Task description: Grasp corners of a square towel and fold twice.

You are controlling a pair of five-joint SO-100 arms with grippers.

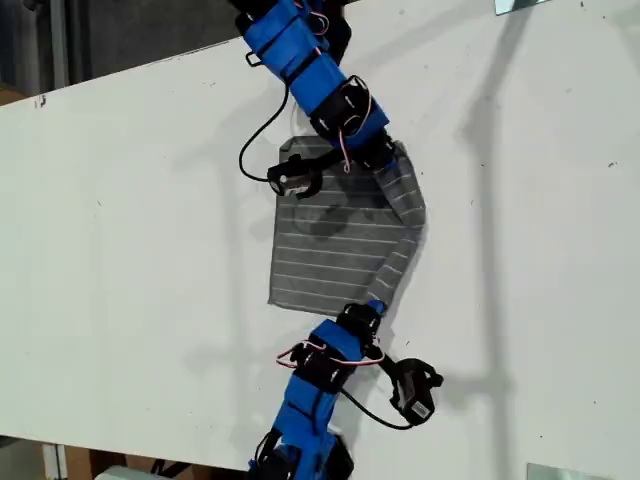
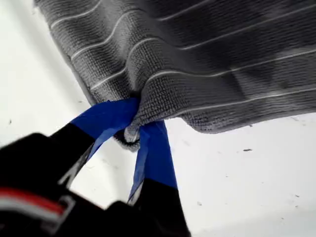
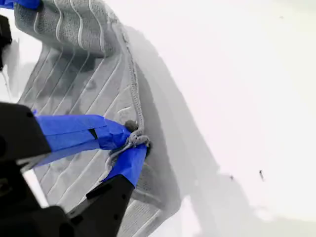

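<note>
The dark grey striped towel [image 1: 320, 250] lies mostly flat on the white table, with its edge on the exterior view's right lifted into a raised flap. My first gripper [image 1: 385, 152] [image 2: 133, 126], on the arm from the exterior view's top, is shut on one corner [image 2: 131, 134] of the towel [image 2: 207, 49]. My second gripper [image 1: 375, 305] [image 3: 131, 140], on the arm from the exterior view's bottom, is shut on the neighbouring corner [image 3: 136, 139]. The towel [image 3: 74, 84] stretches from it toward the first gripper [image 3: 19, 4].
The white table [image 1: 140, 250] spreads wide on both sides of the towel. Black cables loop off both arms, one [image 1: 255, 150] beside the towel's far edge. A dark gap lies beyond the table's edge at the exterior view's upper left.
</note>
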